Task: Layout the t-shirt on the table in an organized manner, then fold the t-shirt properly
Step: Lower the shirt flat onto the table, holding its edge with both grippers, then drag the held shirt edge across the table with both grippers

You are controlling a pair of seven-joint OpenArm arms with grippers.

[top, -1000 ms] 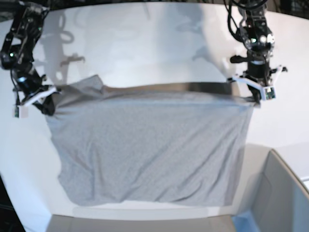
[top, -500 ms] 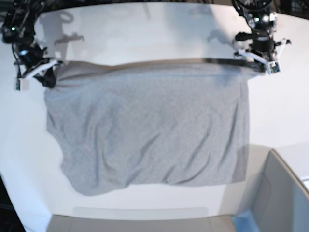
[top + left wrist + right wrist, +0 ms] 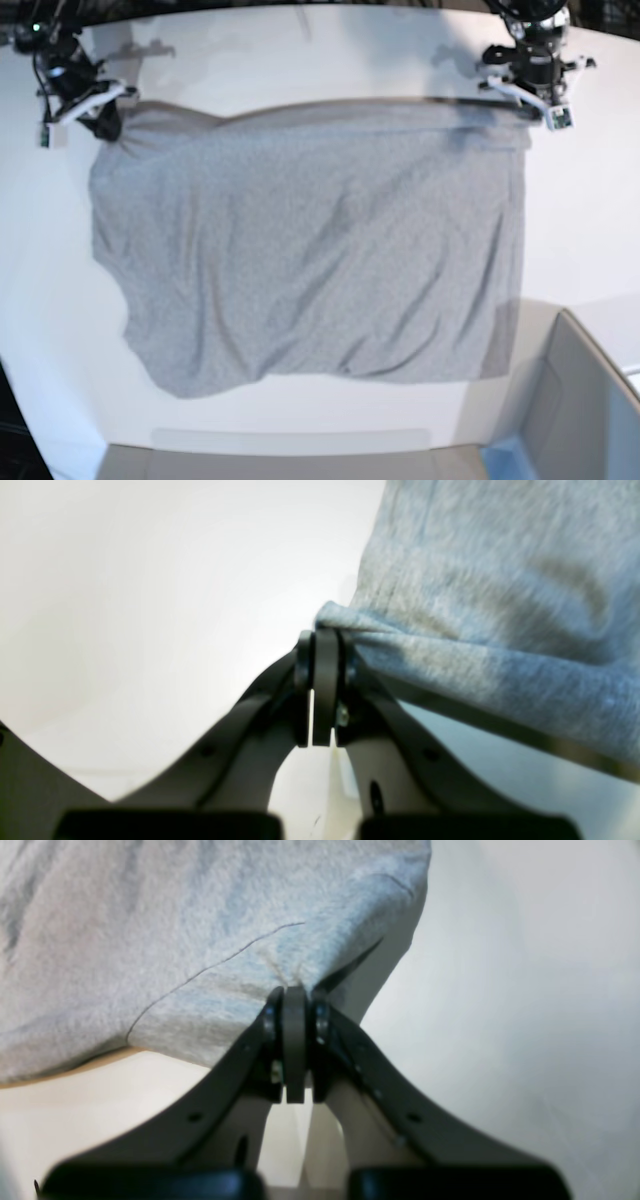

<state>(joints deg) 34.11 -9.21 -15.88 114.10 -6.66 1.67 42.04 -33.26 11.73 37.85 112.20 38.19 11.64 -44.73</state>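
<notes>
Both arms hold the t-shirt (image 3: 310,240) by its far edge, one corner each.

Left hand (image 3: 320,645): jaws pressed together on a bunched corner of grey cloth, no gap visible at the tips. From the pinch the fabric runs off to one side of the hand and away from it; the other side of the hand is bare white table (image 3: 150,580). In the base view this left hand (image 3: 528,95) sits at the far corner on the view's right.

Right hand (image 3: 295,995): jaws likewise closed tight on a fold of the shirt, a thin dark seam line crossing the cloth just beyond the tips. The fabric spreads to one side and ahead of the hand; open table lies on its other side. In the base view the right hand (image 3: 95,105) is at the far corner on the view's left.

Shirt state: the edge between the two hands is drawn nearly straight, sagging slightly close to the right hand. The rest lies spread on the table (image 3: 300,50) toward the near side, with diagonal wrinkles.

Open room: white table extends beyond both hands on their outer sides and past the stretched edge. A grey bin (image 3: 580,400) stands near the shirt's near corner on the left hand's side.
</notes>
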